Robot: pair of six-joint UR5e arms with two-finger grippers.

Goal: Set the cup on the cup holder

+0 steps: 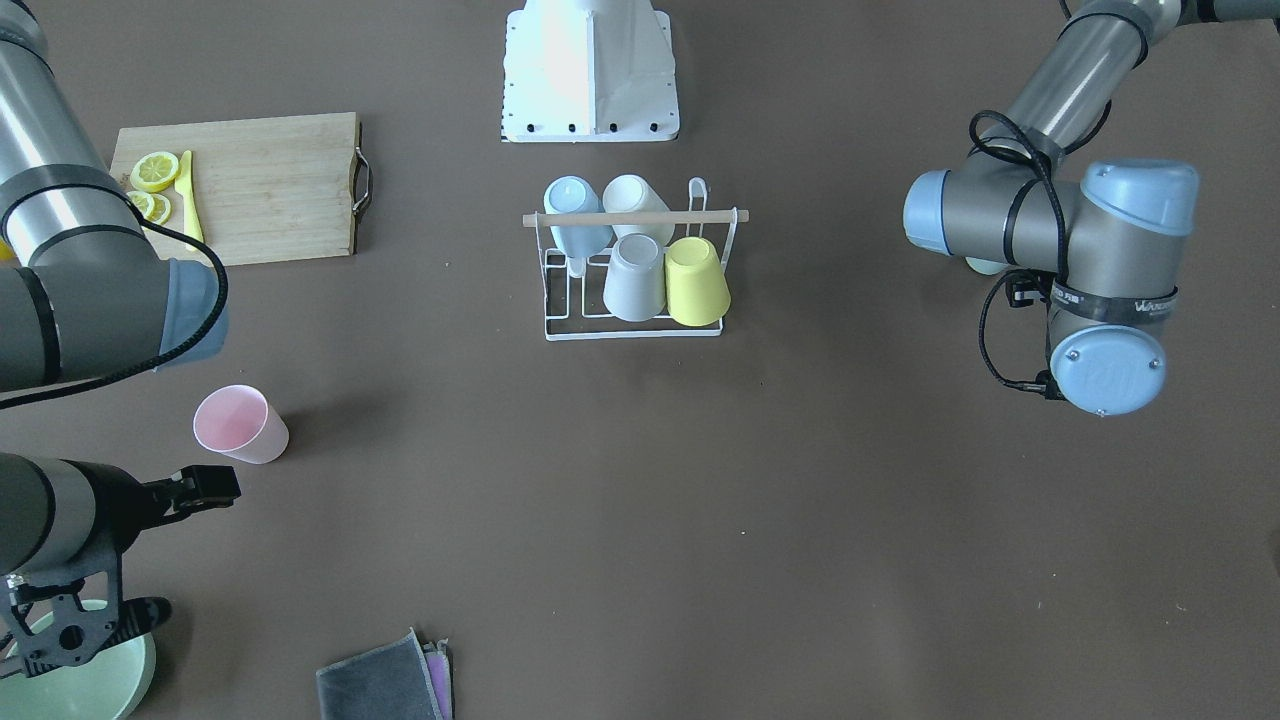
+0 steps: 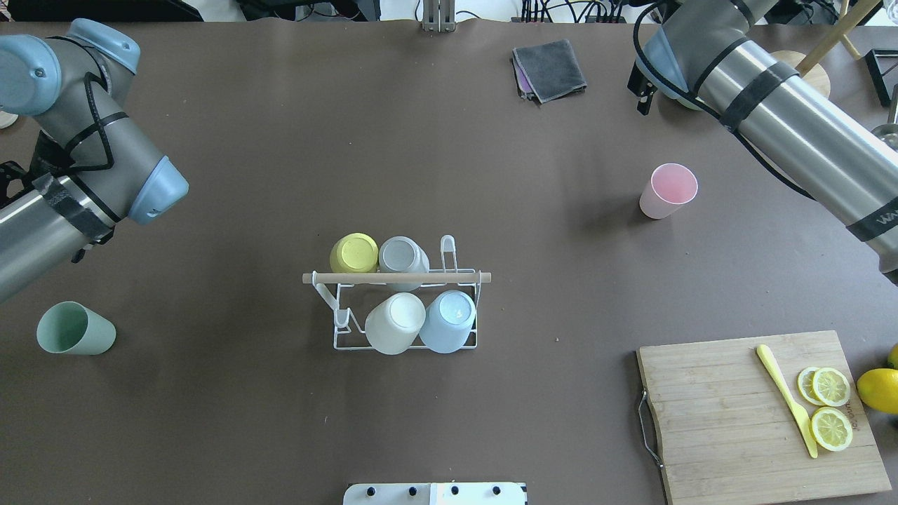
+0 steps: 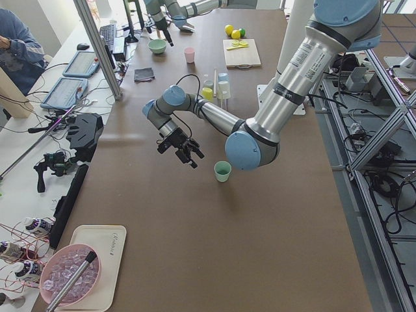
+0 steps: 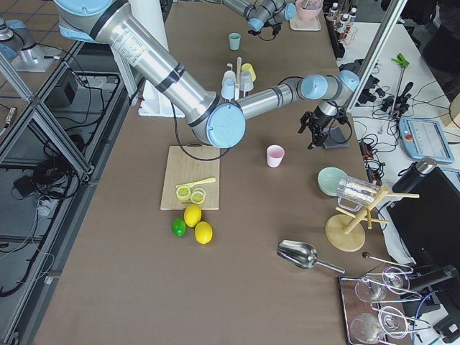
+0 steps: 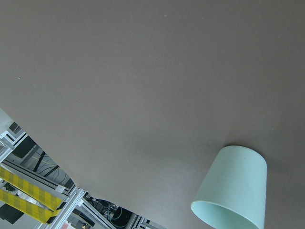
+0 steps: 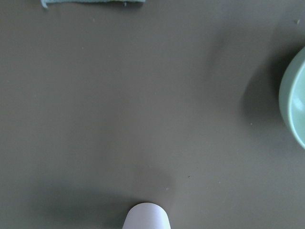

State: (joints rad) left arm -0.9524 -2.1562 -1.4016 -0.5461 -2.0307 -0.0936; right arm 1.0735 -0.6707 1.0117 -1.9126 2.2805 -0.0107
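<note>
The white wire cup holder (image 1: 633, 328) with a wooden rod (image 2: 396, 278) stands mid-table, carrying yellow (image 1: 696, 282), grey (image 1: 636, 277), white (image 2: 395, 323) and light-blue (image 2: 447, 322) cups upside down. A pink cup (image 1: 240, 424) stands upright on the table on my right side. My right gripper (image 1: 225, 488) hovers just beside it, open and empty. A green cup (image 2: 76, 328) stands upright on my left side. My left gripper (image 3: 185, 151) hangs above the table a short way from that cup; it is open and empty.
A wooden cutting board (image 2: 722, 414) holds lemon slices (image 2: 830, 407) and a yellow knife (image 2: 786, 396). A folded grey cloth (image 2: 551, 68) and a green bowl (image 1: 90, 680) lie at the far edge. The robot base (image 1: 590, 70) sits behind the rack.
</note>
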